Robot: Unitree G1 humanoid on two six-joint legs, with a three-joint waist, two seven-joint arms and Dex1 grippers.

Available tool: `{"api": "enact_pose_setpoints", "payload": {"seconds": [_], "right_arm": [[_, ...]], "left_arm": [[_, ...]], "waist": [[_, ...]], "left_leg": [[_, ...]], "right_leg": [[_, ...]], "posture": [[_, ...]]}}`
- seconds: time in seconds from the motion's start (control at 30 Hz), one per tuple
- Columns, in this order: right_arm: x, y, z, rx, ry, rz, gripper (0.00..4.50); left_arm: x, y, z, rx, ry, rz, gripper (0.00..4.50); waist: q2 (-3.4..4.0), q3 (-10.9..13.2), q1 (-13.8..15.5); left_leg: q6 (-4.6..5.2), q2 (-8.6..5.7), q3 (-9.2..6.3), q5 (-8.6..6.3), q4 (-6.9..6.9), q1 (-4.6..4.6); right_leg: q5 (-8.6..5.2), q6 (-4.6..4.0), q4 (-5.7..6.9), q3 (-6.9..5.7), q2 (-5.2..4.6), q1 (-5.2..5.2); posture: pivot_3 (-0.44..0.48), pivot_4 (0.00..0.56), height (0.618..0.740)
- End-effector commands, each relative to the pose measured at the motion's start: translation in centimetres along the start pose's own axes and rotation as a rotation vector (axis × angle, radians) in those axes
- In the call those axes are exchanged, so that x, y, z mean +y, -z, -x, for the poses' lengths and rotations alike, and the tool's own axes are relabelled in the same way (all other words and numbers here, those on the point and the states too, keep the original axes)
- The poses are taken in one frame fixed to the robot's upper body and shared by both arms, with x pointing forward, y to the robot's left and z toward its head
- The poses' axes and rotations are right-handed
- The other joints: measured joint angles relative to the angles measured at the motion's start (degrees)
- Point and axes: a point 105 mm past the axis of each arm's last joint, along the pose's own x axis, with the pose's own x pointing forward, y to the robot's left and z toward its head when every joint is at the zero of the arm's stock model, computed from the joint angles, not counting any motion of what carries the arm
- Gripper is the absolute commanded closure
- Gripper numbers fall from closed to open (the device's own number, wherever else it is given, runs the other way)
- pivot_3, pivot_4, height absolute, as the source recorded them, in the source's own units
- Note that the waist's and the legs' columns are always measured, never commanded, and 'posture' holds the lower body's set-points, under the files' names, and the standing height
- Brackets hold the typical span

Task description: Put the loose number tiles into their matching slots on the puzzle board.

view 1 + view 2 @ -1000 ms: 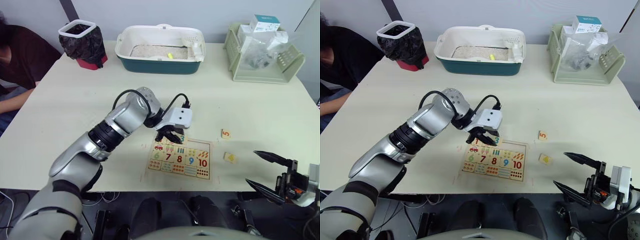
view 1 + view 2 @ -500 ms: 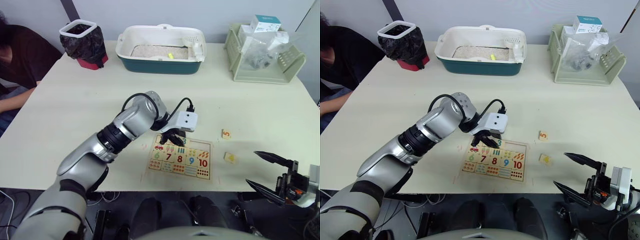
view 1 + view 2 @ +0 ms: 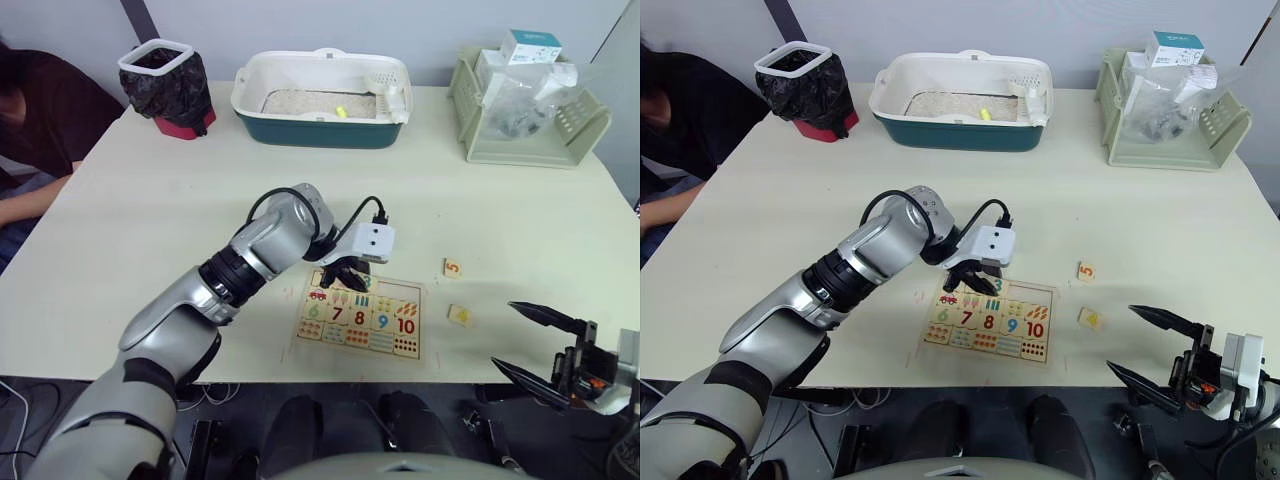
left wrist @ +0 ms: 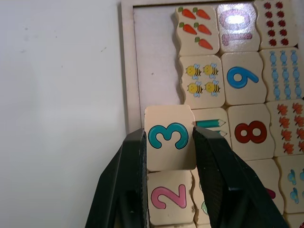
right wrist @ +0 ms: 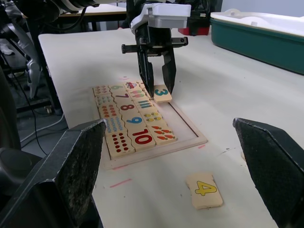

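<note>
The left gripper (image 4: 167,142) is clamped on the 3 tile (image 4: 169,144), one black finger on each side edge, holding it over the top row of the puzzle board (image 3: 362,315). The tile sits tilted, its far edge lifted above the board's raised rim, just beside the 2 tile (image 4: 168,197) already lying in its slot. Past the 3, two slots (image 4: 154,57) of that row lie bare, bounded by the board's outer rim on one side and by the carrot and bee picture tiles on the other. The rows with 6 to 10 and their counting pictures are filled.

Off the board's right edge the counter (image 3: 160,200) is open: the 5 tile (image 3: 452,267) lies near the board's top right corner and the 4 tile (image 3: 460,315) a little nearer the front edge, both flat, apart from each other and from the board.

The right gripper (image 3: 528,343) hangs over the counter's front right part with its fingers spread wide and nothing between them, the 4 tile being its nearest piece.

Along the far edge stand a bin with a black liner (image 3: 165,85), a white and teal tray (image 3: 322,101) and a pale green basket (image 3: 528,105), all well apart from the board. A person (image 3: 40,120) sits at the left edge.
</note>
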Motion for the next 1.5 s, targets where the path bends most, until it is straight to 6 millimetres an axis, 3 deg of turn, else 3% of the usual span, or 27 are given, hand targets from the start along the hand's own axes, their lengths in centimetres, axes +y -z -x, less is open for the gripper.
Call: {"api": "enact_pose_setpoints", "payload": {"seconds": [0.03, 1.0, 1.07, 1.1, 1.23, 1.5], "right_arm": [[0.1, -0.9, 0.1, -0.010, 0.002, 0.046, 0.00], [0.1, -0.5, 0.4, 0.009, 0.009, 0.051, 0.00], [0.1, -0.5, 0.4, 0.008, 0.009, 0.050, 0.00], [0.1, -0.5, 0.4, 0.008, 0.008, 0.050, 0.00], [0.1, -0.5, 0.4, 0.007, 0.009, 0.051, 0.00], [0.1, -0.4, 0.4, 0.007, 0.014, 0.050, 0.00]], "left_arm": [[0.2, -0.4, 0.4, 0.011, -0.012, -0.029, 3.56], [-0.4, -0.4, -0.2, 0.011, -0.002, -0.035, 3.56], [-0.4, -0.4, -0.2, 0.008, -0.002, -0.036, 2.54], [-0.4, -0.5, -0.2, 0.006, -0.001, -0.035, 2.36], [-0.2, -0.6, -0.2, -0.001, -0.012, -0.030, 0.12], [1.3, -1.7, 1.3, -0.059, -0.040, 0.017, 0.04]], "waist": [[0.00, 0.0, 0.0], [0.00, 0.0, 0.0], [0.00, 0.0, 0.0], [0.00, 0.0, 0.0], [0.00, 0.0, 0.0], [0.00, 0.0, 0.0]], "left_leg": [[0.00, 0.00, 0.00, 0.00, 0.00, 0.00], [0.00, 0.00, 0.00, 0.00, 0.00, 0.00], [0.00, 0.00, 0.00, 0.00, 0.00, 0.00], [0.00, 0.00, 0.00, 0.00, 0.00, 0.00], [0.00, 0.00, 0.00, 0.00, 0.00, 0.00], [0.00, 0.00, 0.00, 0.00, 0.00, 0.00]], "right_leg": [[0.00, 0.00, 0.00, 0.00, 0.00, 0.00], [0.00, 0.00, 0.00, 0.00, 0.00, 0.00], [0.00, 0.00, 0.00, 0.00, 0.00, 0.00], [0.00, 0.00, 0.00, 0.00, 0.00, 0.00], [0.00, 0.00, 0.00, 0.00, 0.00, 0.00], [0.00, 0.00, 0.00, -0.01, 0.00, 0.00]], "posture": [[0.000, 0.150, 0.740], [0.000, 0.150, 0.740], [0.000, 0.150, 0.740], [0.000, 0.150, 0.740], [0.000, 0.150, 0.740], [0.000, 0.150, 0.740]]}}
